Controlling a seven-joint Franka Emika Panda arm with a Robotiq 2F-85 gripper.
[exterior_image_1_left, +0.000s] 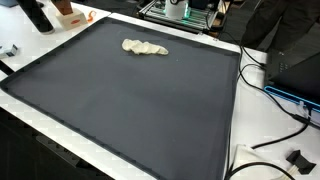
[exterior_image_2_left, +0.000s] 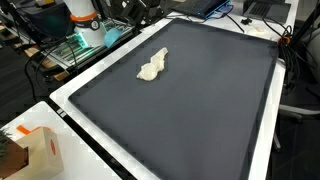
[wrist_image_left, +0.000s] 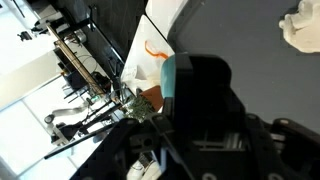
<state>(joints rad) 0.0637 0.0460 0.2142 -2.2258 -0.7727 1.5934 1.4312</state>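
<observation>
The gripper (wrist_image_left: 200, 105) fills the lower middle of the wrist view as a dark, blurred mass; I cannot tell whether its jaws are spread or pressed together. It holds a teal and black object. A crumpled pale cloth (wrist_image_left: 302, 27) lies well apart at upper right, on the dark mat (exterior_image_1_left: 130, 105) covering the bench (exterior_image_2_left: 62, 102), toward the upper middle in both exterior views.

Pincer (wrist_image_left: 205, 110): dark, blurred bulk filling lower middle of wrist view, close to lens. Fingers not separable; jaw gap unreadable. Wrist camera tilted, looking out sideways rather than straight down. Arm (exterior_image_2_left: 86, 18): white lower link with orange band and dark wrist visible in an exterior view, at top edge; upper links run out of frame. Pincer outside one exterior view, visible near top edge of the other.
</observation>
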